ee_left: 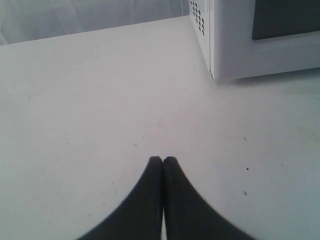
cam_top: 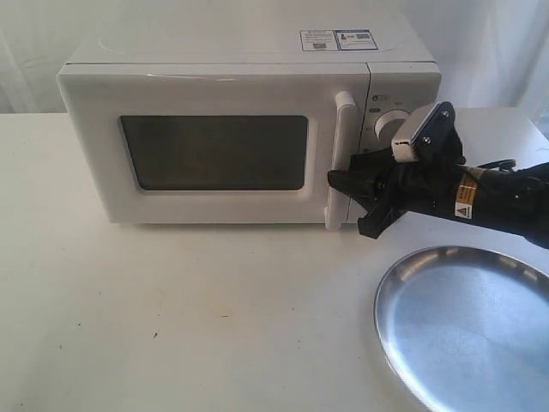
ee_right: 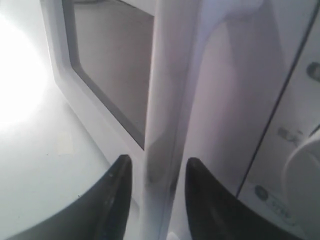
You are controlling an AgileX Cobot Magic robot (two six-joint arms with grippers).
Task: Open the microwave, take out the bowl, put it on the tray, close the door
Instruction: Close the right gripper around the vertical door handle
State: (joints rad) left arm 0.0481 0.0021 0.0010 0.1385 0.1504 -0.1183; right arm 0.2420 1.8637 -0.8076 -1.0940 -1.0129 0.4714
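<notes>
Well, I had one microwave point(cam_top: 240, 56) on the white counter point(cam_top: 171, 309), and its door point(cam_top: 214, 163) was shut flush against the body. The dark window showed me nothing of the inside, so I could not place the bowl. Two stickers point(cam_top: 336, 39) lay side by side on the top panel. I counted only one round knob point(cam_top: 388, 123) in the exterior view, since the arm covered the panel below it.

The right gripper point(cam_top: 347, 204) was at the lower part of the single vertical bar handle point(cam_top: 339, 154), reaching in from the right. In the right wrist view its two dark fingers point(ee_right: 117, 200) stood apart with the handle point(ee_right: 165, 100) between them. As far as that blurred close view let me judge, a thin gap remained on each side, so the right gripper point(ee_right: 157, 162) straddled the bar without pinching it.

The one silver tray point(cam_top: 463, 335) sat on the counter at the front right, below the right arm and apart from the microwave, with nothing on it.

The left gripper point(ee_left: 163, 160) showed only in its own wrist view. Its two fingertips were pressed together and held nothing, above bare counter near a front corner of the microwave point(ee_left: 235, 45).
</notes>
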